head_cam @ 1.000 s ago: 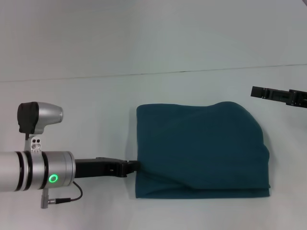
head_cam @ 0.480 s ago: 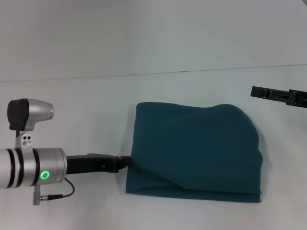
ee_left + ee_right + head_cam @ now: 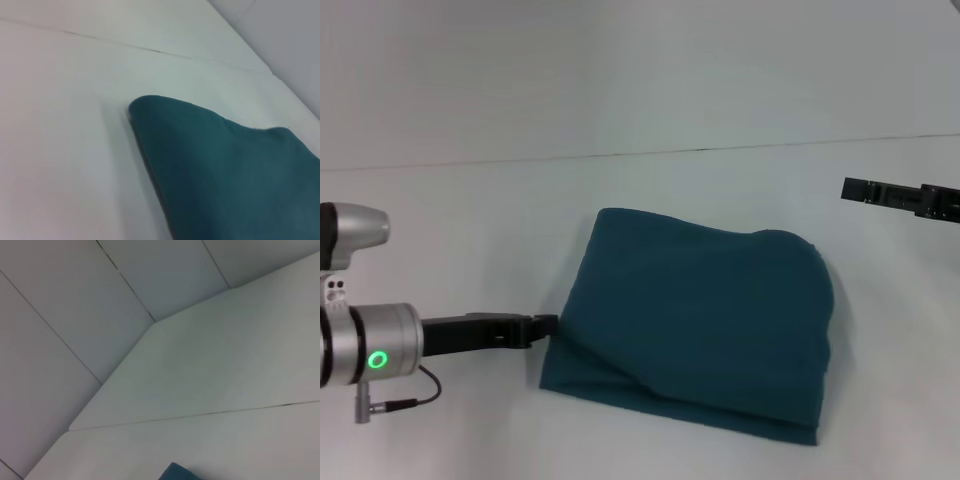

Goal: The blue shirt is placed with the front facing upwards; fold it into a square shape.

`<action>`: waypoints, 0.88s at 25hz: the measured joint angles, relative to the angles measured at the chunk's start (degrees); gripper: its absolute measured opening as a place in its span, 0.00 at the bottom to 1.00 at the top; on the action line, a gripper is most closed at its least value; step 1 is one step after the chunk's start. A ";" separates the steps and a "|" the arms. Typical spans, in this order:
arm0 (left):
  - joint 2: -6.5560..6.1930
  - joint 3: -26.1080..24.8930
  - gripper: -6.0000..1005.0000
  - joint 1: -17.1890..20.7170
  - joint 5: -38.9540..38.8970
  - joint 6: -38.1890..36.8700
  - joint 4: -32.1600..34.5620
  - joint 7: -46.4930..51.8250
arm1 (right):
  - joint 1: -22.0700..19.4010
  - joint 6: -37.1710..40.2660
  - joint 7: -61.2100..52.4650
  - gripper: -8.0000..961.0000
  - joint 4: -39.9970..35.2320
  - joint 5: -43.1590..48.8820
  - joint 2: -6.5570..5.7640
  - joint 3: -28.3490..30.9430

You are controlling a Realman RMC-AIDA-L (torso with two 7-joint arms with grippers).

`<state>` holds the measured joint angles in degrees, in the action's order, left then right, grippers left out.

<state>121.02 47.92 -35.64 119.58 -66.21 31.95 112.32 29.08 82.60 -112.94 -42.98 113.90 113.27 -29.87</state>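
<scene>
On the white desk (image 3: 470,230), the folded blue shirt (image 3: 700,320) lies at 3 o'clock of the left pincer (image 3: 548,325), which grips its edge; the right pincer (image 3: 855,190) is parked at 2 o'clock, its state indiscernible.

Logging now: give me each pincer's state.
Left pincer: shut on the blue shirt, at its left edge.
Right pincer: cannot be told; parked far right.

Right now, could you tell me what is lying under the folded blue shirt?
The blue shirt lies folded on the white table, plain teal side up. The left end effector meets its near-left edge. Anything beneath or inside the folds is covered.
</scene>
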 joint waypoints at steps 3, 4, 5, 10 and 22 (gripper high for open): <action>-0.08 -1.31 0.00 0.35 0.66 -0.38 0.44 0.00 | 0.11 -0.06 -0.05 0.97 0.00 0.00 0.00 0.01; -0.12 -1.35 0.00 0.56 0.67 -0.64 0.59 0.00 | 0.13 -0.10 -0.07 0.97 0.00 0.00 0.00 -0.01; -0.13 -1.37 0.00 0.81 0.68 -0.91 0.75 0.00 | 0.15 -0.12 -0.08 0.97 0.00 0.00 0.00 -0.06; 0.01 -1.47 0.00 2.85 0.72 -3.79 2.96 -0.01 | 0.27 -0.18 -0.08 0.97 0.00 0.00 0.00 -0.25; 0.49 -2.17 0.00 7.42 1.12 -13.32 6.67 -1.22 | 0.55 -0.25 -0.08 0.97 0.00 0.00 -0.09 -0.30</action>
<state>121.52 45.75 -28.22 120.71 -79.52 38.62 111.10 29.64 82.35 -113.01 -42.98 113.90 113.18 -30.17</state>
